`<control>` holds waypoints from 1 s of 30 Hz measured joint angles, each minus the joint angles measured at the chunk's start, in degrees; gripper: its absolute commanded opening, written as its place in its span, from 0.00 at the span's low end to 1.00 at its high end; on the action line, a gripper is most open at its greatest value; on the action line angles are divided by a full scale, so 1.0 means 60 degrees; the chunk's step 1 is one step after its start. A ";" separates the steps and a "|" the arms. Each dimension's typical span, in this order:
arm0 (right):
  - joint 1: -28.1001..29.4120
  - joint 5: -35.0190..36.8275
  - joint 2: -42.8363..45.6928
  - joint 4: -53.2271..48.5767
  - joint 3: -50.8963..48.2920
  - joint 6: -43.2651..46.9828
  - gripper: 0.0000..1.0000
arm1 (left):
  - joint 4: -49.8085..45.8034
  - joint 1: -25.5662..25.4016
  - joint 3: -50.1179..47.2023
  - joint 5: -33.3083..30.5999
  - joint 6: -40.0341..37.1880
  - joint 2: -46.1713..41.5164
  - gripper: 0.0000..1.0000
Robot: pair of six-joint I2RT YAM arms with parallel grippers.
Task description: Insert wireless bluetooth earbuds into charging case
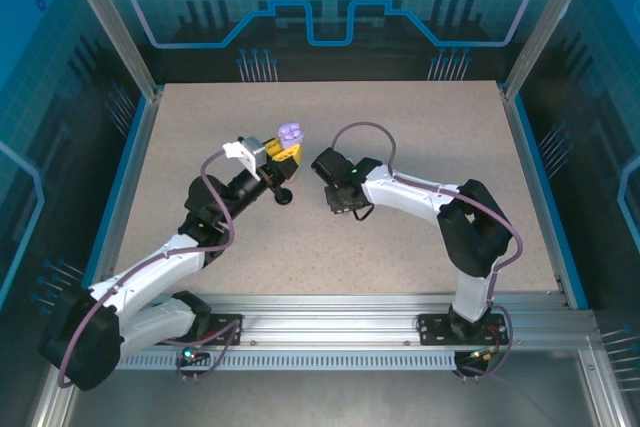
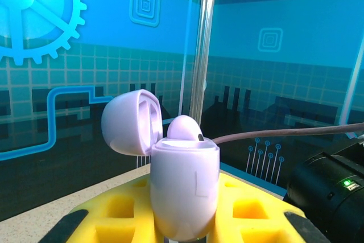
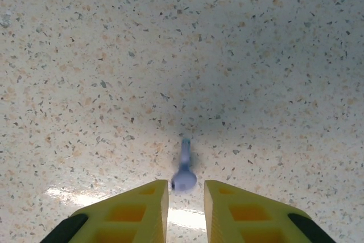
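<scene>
Right claw [image 3: 186, 189] points straight down near the table [image 3: 114, 55], its yellow fingers [image 3: 139, 206] parted just a crack, a lavender earbud [image 3: 183, 173] in the gap; whether it's pinched I cannot tell. Further back and to the left, the left claw [image 2: 185, 220] is clamped on the lavender case [image 2: 185, 189], held upright, lid [image 2: 129, 122] flipped open, ready to receive. One earbud [image 2: 183, 127] already sits inside.

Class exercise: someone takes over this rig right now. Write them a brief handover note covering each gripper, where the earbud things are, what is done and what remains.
Left gripper: shut on the lavender case, lid open, raised off the table.
Right gripper: fingers slightly apart, low over the table, a lavender earbud at their tips; grip uncertain.
Done: one earbud sits in the case.
Left: seat the second earbud, then close the lid.
</scene>
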State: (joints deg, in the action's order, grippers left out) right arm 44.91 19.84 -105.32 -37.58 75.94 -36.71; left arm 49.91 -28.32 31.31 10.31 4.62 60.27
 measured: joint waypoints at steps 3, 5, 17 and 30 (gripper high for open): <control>0.0000 -0.0095 -0.0007 0.0022 0.0084 -0.0073 0.24 | -0.0004 0.0000 0.0000 0.0000 0.0004 0.0000 0.00; -0.0004 -0.0127 -0.0036 0.0025 0.0226 -0.0098 0.26 | -0.0025 0.0000 0.0000 0.0000 0.0000 0.0000 0.00; -0.0018 -0.0127 0.0055 0.0328 -0.0517 -0.0492 0.29 | -0.0069 -0.0004 0.0004 0.0000 0.0007 0.0000 0.00; 0.1694 -0.0058 0.0892 0.0211 -0.1311 -0.2149 0.42 | -0.0138 -0.0004 0.0004 0.0000 0.0215 -0.0004 0.00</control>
State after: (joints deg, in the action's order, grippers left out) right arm 55.07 19.49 -99.96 -36.32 68.07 -49.60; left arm 49.08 -28.34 31.33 10.31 5.91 60.25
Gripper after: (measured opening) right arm 0.415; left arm 0.213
